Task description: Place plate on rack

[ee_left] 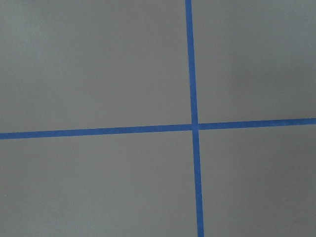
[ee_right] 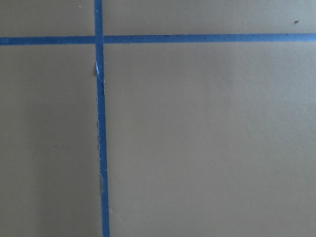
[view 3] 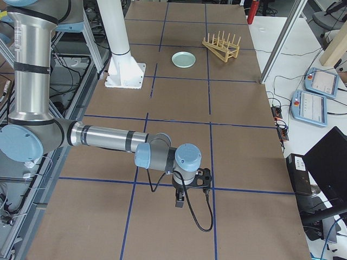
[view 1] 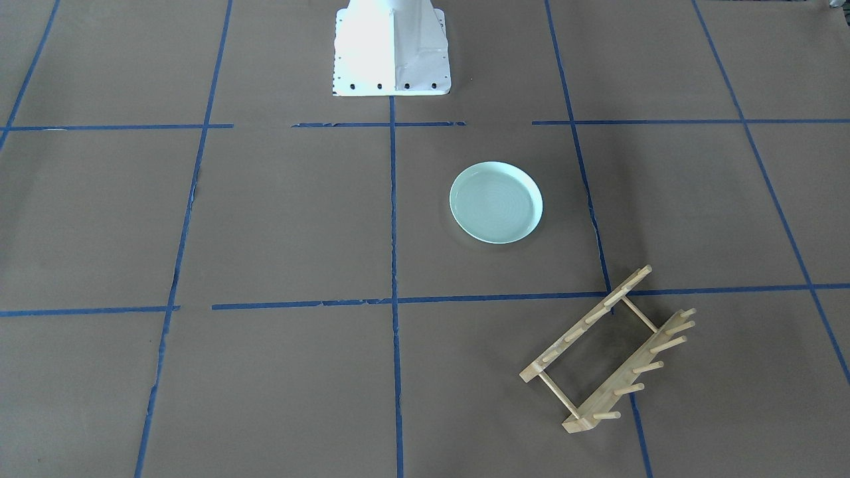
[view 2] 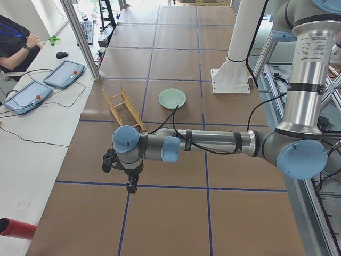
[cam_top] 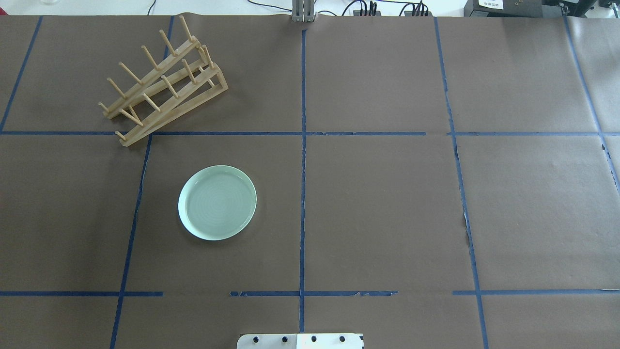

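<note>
The pale mint-green plate [cam_top: 217, 202] lies flat, face up, on the brown paper, left of the centre line; it also shows in the front view [view 1: 496, 202]. The bamboo rack [cam_top: 162, 82] stands empty at the far left, apart from the plate, and shows in the front view [view 1: 607, 352]. My left gripper [view 2: 129, 184] hangs over the table well away from both things. My right gripper [view 3: 180, 203] hangs far off at the other end. I cannot tell whether either is open or shut. Both wrist views show only paper and blue tape.
The white robot base [view 1: 392, 50] stands at the table's near edge. Blue tape lines [cam_top: 302, 145] grid the paper. Two tablets [view 2: 64, 73] and an operator [view 2: 16, 40] are at the side bench; a red cylinder [view 2: 16, 228] lies there too.
</note>
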Action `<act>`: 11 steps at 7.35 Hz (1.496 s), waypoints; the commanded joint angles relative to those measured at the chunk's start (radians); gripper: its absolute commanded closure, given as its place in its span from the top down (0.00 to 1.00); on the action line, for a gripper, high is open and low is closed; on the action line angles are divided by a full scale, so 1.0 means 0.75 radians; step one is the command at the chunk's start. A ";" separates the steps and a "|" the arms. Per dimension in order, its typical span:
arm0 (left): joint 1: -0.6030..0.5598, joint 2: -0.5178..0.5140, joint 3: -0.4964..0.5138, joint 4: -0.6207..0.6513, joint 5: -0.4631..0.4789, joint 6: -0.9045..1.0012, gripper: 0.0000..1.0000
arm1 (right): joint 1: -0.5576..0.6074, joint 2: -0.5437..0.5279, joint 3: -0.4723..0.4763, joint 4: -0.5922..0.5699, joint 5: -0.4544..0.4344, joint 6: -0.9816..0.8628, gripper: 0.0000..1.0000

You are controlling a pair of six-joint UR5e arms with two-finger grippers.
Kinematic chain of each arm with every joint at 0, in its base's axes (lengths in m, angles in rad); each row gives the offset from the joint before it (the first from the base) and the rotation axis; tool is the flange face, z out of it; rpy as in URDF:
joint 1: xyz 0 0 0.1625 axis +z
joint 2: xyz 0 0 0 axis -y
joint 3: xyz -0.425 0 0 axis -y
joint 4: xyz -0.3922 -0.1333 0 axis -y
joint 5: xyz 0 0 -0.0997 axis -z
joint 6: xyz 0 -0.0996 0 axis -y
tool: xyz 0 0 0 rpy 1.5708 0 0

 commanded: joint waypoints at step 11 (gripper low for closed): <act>0.606 -0.457 -0.509 0.171 0.084 -0.897 1.00 | 0.000 0.000 0.000 0.000 0.000 0.000 1.00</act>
